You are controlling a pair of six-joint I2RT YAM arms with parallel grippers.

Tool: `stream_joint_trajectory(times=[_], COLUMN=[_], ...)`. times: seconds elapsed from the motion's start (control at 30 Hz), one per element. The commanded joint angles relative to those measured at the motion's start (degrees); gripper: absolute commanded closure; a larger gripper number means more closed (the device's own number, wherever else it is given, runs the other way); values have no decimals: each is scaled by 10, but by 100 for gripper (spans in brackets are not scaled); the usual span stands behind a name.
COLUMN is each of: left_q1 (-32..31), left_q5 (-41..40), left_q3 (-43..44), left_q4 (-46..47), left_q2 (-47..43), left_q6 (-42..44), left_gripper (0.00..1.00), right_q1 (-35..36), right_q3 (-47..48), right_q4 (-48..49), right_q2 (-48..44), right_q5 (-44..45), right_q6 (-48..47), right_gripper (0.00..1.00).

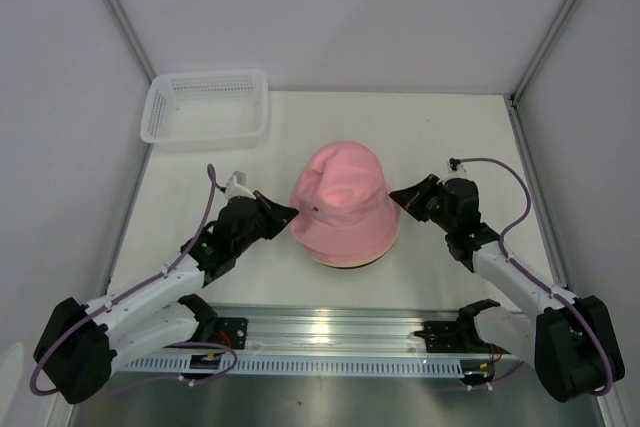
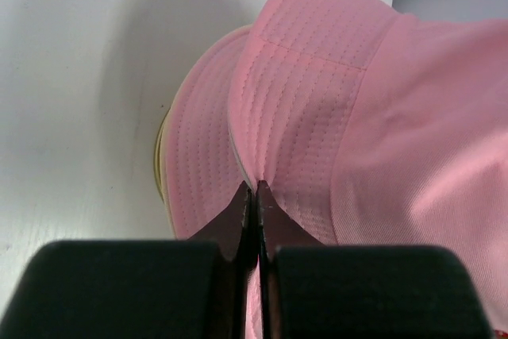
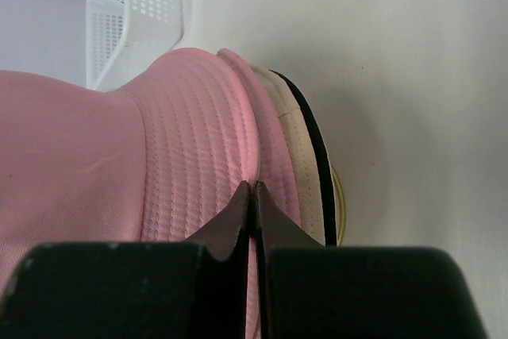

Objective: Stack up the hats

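Hats piled mid-surface, with both sets of fingers closed at the top brim.

A white mesh basket point(image 1: 205, 107) sits in the far-left corner, well apart from the pile. The left fingers point(image 2: 235, 224) are pressed together, tips touching the left brim of the pink hat point(image 1: 342, 197), where a fold rises to meet them; whether cloth is nipped between them cannot be told. That hat tops the pile at the middle of the surface point(image 1: 450, 137), with a beige brim point(image 3: 290, 156) and a black brim point(image 3: 315, 156) showing beneath. The right fingers point(image 3: 235, 220) are likewise together at the right brim. The cloth looks light, soft and floppy, so it should sag and drag. The stitched brim edge, taken on opposite sides, seems the surest hold.
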Motion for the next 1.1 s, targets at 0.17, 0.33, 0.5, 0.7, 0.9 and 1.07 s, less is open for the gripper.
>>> stream_joint_trajectory(times=[0.17, 0.33, 0.5, 0.7, 0.9, 1.07], left_q1=[-6, 5, 76, 187, 221, 221], left_q5=[-36, -84, -59, 86, 230, 305], left_q3=[-5, 35, 70, 90, 59, 53], left_q4=[-88, -124, -99, -12, 122, 241], left_q2=[-74, -135, -160, -91, 9, 77], left_q6=[79, 133, 188, 223, 182, 137], left_gripper=[75, 42, 37, 45, 47, 44], right_q1=[-15, -23, -25, -35, -43, -46], right_q3=[41, 67, 101, 147, 199, 247], right_q4=[-57, -46, -42, -37, -35, -48], right_q2=[29, 63, 98, 159, 222, 255], right_q5=[32, 8, -2, -45, -81, -100], right_q6=[-83, -108, -146, -166, -186, -212], right_gripper=[100, 100, 100, 100, 100, 100])
